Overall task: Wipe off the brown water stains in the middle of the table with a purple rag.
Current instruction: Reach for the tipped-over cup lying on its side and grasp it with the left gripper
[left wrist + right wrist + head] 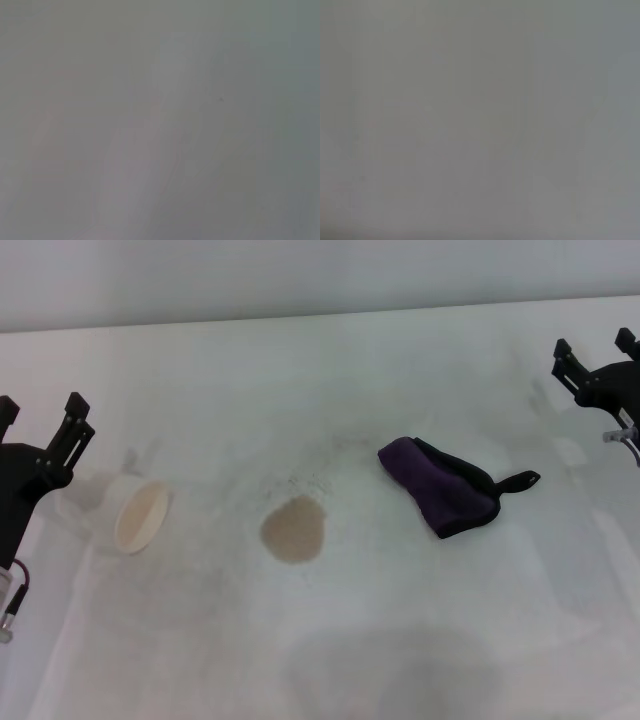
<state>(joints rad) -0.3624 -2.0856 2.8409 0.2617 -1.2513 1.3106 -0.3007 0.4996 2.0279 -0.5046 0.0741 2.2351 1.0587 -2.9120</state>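
Nearest to us, bare white table (pixel 400 660) stretches wide, plenty of open room. A little farther out, dead centre, we have the brown water stains (pixel 294 529), a roundish tan blotch, untouched. To its left lies a pale cup (pixel 139 517) tipped on its side, mouth toward us, and beside that hangs our left gripper (pixel 40 412) at the table's left edge, fingers spread and holding nothing. To the right of the stain, near but not touching it, sits the purple rag (pixel 440 485), bunched up, its black loop tab (pixel 520 481) pointing right. Farther still, at the right edge, our right gripper (pixel 594 348) hovers with fingers apart, empty too. Both wrist views show us only blank grey surface. We judge we're at the very start: the rag isn't picked up yet. Next, the right arm should swing inward, drop onto the rag, clamp it, then sweep left across the blotch, stopping short of the cup.
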